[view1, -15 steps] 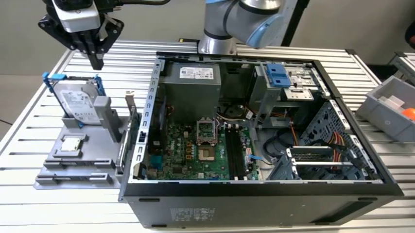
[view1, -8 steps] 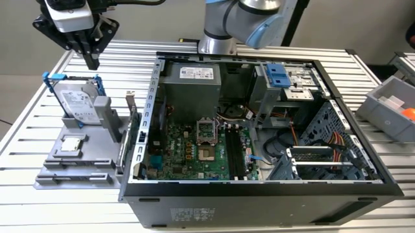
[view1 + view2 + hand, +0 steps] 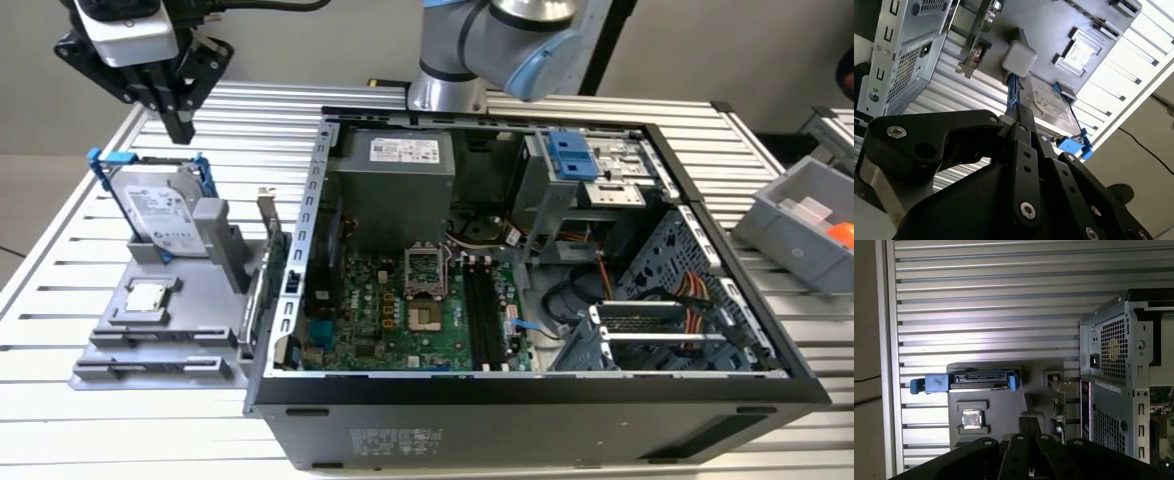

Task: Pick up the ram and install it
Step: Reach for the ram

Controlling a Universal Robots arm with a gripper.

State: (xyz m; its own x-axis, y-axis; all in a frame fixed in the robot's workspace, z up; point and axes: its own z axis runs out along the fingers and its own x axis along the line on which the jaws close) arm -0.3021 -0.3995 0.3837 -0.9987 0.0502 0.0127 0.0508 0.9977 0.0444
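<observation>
**Inspector:** The gripper (image 3: 180, 130) hangs above the grey holder (image 3: 104, 348), claw closed tight, with nothing in it. The ram is not in its grasp, and I cannot tell where it lies.

**Clerk:** Hazards?

**Inspector:** If it descends shut, I judge it would strike the hard drive (image 3: 158, 215) or the bracketed card (image 3: 267, 215). Further right, the black slots (image 3: 481, 315) would punish a skewed insertion.

Open computer case (image 3: 534, 385) and parts holder (image 3: 147, 345) side by side on a slatted table (image 3: 267, 120)
The parts holder lies to the exterior view's left of the case; on it 1 hard drive (image 3: 163, 215) stands at the far end and 1 processor chip (image 3: 147, 297) lies nearer. What may be an expansion card (image 3: 267, 215) stands between holder and case. The gripper (image 3: 178, 128) hangs above the hard drive.
</observation>
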